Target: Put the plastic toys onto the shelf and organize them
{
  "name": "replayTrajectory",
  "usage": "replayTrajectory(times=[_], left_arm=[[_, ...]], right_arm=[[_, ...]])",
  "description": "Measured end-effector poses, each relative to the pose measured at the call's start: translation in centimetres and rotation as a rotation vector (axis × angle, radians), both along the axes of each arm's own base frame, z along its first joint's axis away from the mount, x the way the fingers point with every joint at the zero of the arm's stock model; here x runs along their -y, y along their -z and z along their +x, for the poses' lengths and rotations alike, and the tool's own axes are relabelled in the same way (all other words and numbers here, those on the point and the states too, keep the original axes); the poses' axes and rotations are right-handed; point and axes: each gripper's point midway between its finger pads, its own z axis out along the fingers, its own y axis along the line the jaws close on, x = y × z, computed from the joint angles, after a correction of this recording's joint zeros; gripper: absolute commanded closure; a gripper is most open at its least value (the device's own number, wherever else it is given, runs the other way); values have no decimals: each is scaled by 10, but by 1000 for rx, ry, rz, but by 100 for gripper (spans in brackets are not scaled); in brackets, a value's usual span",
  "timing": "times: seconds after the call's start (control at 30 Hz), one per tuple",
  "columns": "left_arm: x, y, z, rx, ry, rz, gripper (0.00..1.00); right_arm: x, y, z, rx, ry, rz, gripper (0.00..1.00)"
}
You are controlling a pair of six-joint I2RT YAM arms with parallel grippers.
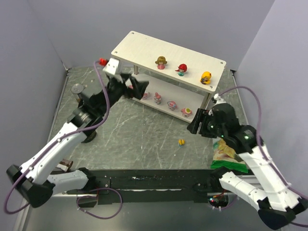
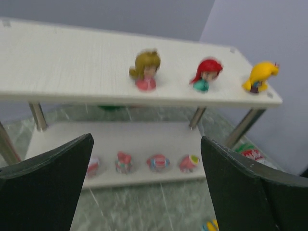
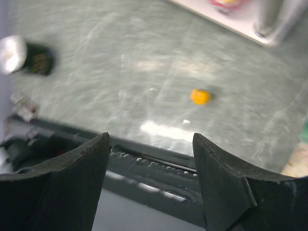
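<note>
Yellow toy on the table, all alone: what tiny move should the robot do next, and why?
Probably lower the right arm toward the yellow toy. It lies alone on the table, off the shelf, and that arm's jaws stand open, empty and nearest to it.

A: The shelf (image 1: 144, 45) boards look like pale wood, matt, faintly grained.
B: Its posts (image 2: 37, 116) are shiny silver metal; the toys (image 2: 207, 74) are smooth, glossy plastic.
A: The table (image 3: 144, 72) is green marbled stuff, polished enough to catch glare.
B: And the left gripper (image 2: 147, 138) has matt black plastic fingers (image 2: 48, 187).
</note>
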Motion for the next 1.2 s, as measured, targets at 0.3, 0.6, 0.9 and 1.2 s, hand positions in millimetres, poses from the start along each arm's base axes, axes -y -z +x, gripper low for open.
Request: replayTrajectory(times=[0.3,0.6,0.9,1.2], left_arm=[[-30,142,-43,-327,-34,28,3],[-76,181,-63,-433,-215,-72,4],[-83,209,-62,-491,-269,-35,4],[-80,223,-59,-511,-267,21,3]], right_arm=[[12,118,-4,-273,114,-33,24],[-4,128,25,-252,128,4,24],[-19,172,39,-370,167,-70,28],[-31,194,41,-425,200,-169,32]])
